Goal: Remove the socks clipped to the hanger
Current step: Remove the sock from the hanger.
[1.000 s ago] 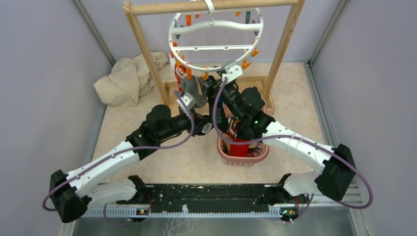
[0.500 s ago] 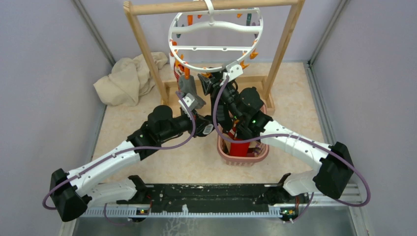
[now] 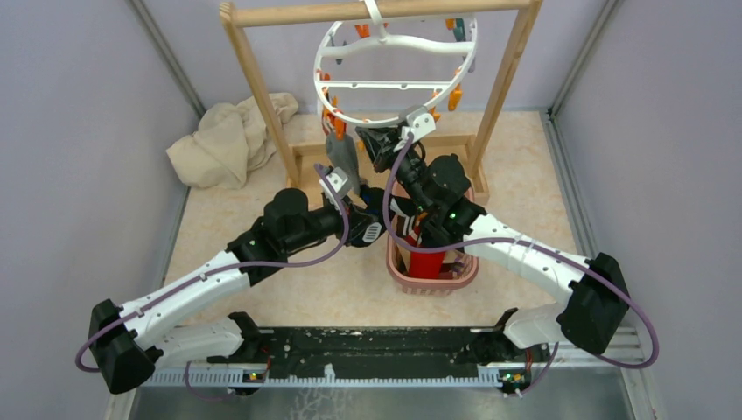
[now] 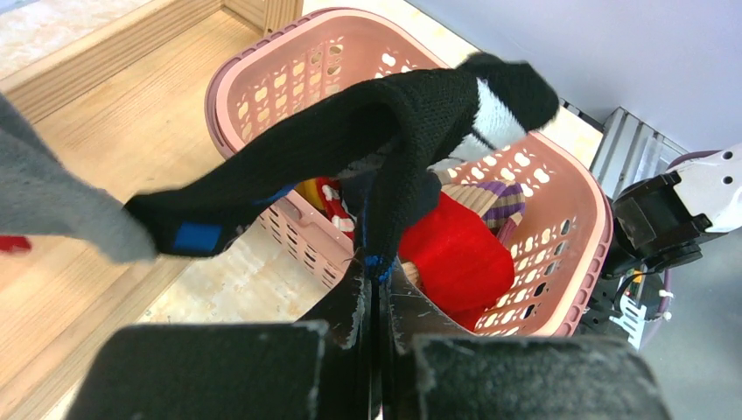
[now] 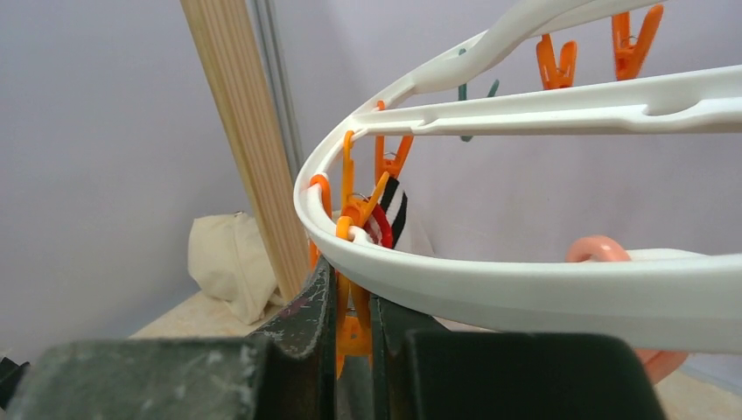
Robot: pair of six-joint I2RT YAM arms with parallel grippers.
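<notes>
Right gripper (image 5: 350,297) pinches an orange clip (image 5: 353,341) under the hanger ring (image 5: 490,284). Left gripper (image 4: 376,271) clamps the black sock (image 4: 350,140) by the pink basket (image 4: 262,61). Best: let go of clip, then carry sock away.

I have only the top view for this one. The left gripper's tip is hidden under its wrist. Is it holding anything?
Observer: Yes. In the left wrist view the left gripper is shut on a black sock, with the basket behind it.
Operator: And the right gripper, up by the ring?
Observer: The right gripper is shut on an orange clip just under the hanger rim.
Operator: Any sock near that clip?
Observer: A striped sock, red, white and black, hangs from the rim just behind it. I cannot tell whether the gripped clip holds one.
</notes>
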